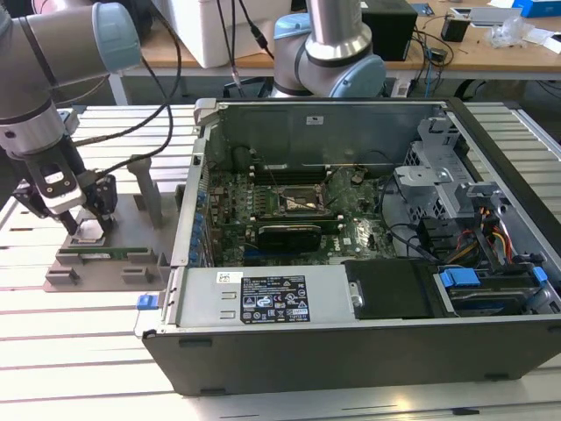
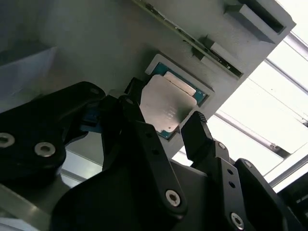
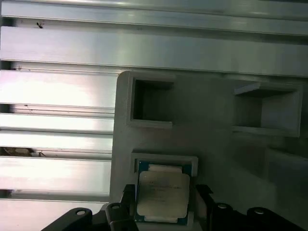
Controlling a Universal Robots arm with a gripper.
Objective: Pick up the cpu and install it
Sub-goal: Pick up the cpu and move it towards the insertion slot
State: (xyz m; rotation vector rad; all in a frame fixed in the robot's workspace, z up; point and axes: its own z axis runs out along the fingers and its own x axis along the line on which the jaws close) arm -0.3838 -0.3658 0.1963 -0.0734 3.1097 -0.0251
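Closest to my second wrist camera are the black fingers (image 2: 144, 137) of the end effector (image 2: 163, 108), and they stand apart, one on each side of the cpu (image 2: 168, 101), with neither one visibly pressing on it. In both wrist views the chip lies flat, silver plate up, in its shallow square recess in the grey tray (image 3: 216, 139). The exterior view puts that tray on the slatted bench (image 1: 70, 351) at the exterior view's left, with the arm lowered over it, right beside the open computer case (image 1: 351, 351). Inside the case I can make out the processor socket (image 1: 298, 200) on the board, and it looks unfilled. I judge the work to be at the pick: lined up over the chip, not yet gripping, nothing installed. From here the grasp calls for the fingers to meet two opposite edges squarely and evenly, since the recess walls sit just beside the chip and leave little room. It also wants a light squeeze and a straight lift, so that the part comes out without tilting or catching a corner.
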